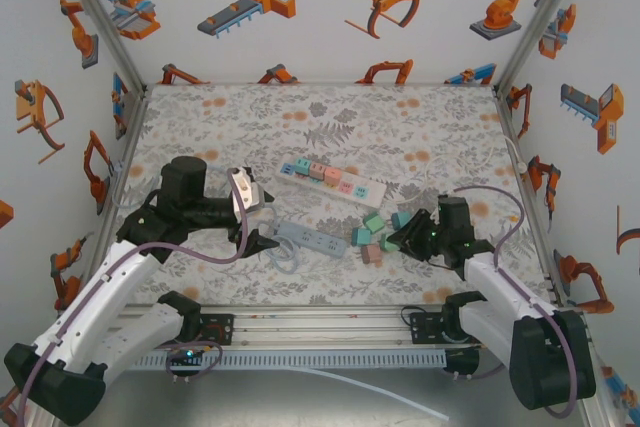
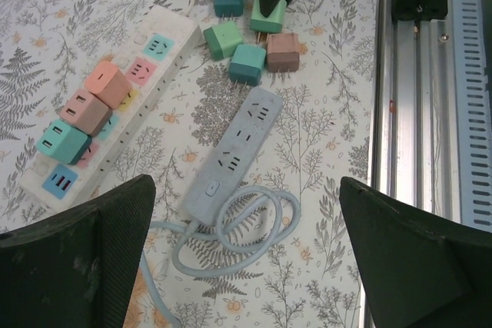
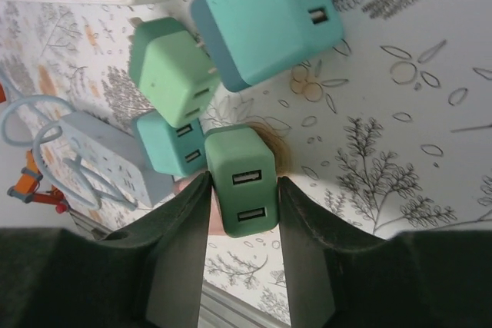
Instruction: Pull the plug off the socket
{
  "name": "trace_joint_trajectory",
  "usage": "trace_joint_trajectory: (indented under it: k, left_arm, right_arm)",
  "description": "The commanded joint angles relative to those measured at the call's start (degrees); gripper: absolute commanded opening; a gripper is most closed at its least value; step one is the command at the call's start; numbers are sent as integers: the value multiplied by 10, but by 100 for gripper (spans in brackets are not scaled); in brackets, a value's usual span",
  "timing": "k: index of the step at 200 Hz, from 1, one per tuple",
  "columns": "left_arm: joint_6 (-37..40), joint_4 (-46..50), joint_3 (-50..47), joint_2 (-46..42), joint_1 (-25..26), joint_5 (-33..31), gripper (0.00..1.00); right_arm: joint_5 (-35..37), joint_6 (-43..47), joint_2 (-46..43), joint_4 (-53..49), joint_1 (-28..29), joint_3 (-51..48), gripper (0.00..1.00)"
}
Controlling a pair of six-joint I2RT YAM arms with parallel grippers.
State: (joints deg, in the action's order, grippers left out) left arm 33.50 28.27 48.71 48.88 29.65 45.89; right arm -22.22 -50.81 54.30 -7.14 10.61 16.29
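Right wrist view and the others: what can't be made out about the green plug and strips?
Green plug: prongs hidden behind its body, right wrist view.
Right gripper: covers that plug from above, top external; contact too small to judge.
Grey strip: cable leaves the bottom edge, left wrist view.
White strip: sockets under its three plugs hidden, left wrist view.

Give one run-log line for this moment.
left gripper: open | right gripper: opening around green plug | white power strip: three plugs in

I see the green plug [image 3: 240,193] in smooth matt plastic, the grey power strip [image 2: 234,151] in satin plastic, the table cover [image 2: 330,159] as a matt print, and the rail [image 2: 411,113] in brushed metal.
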Motion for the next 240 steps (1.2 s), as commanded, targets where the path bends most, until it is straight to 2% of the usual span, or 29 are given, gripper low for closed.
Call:
trace_joint_trajectory:
  k: [1, 29, 76, 133, 166, 202, 220, 228, 240]
  left_arm:
    - [17, 0, -4, -9, 5, 4, 97]
    - [18, 11, 1, -2, 7, 1, 97]
    - [19, 12, 2, -4, 9, -13, 97]
    - [-22, 17, 30, 33, 9, -106, 97]
    - [-165, -69, 12, 47, 9, -244, 97]
    - [-304, -141, 0, 76, 5, -339, 97]
    - [-384, -148, 22, 110, -11, -355, 97]
    - [-416, -144, 36, 131, -22, -352, 97]
    - [-463, -133, 62, 164, -37, -352, 97]
  right_arm:
    - [32, 11, -3, -69, -3, 25, 43]
    - [57, 36, -21, -130, -3, 49, 53]
    - [106, 88, -81, -199, -3, 117, 55]
    - [108, 275, -126, -110, 15, 230, 58]
    - [68, 474, -110, -101, 50, 298, 59]
    - [53, 624, -35, -117, 107, 376, 62]
    - [83, 662, 25, -126, 146, 427, 66]
    - [91, 664, 52, -124, 160, 449, 76]
    - [81, 663, 92, -120, 172, 480, 79]
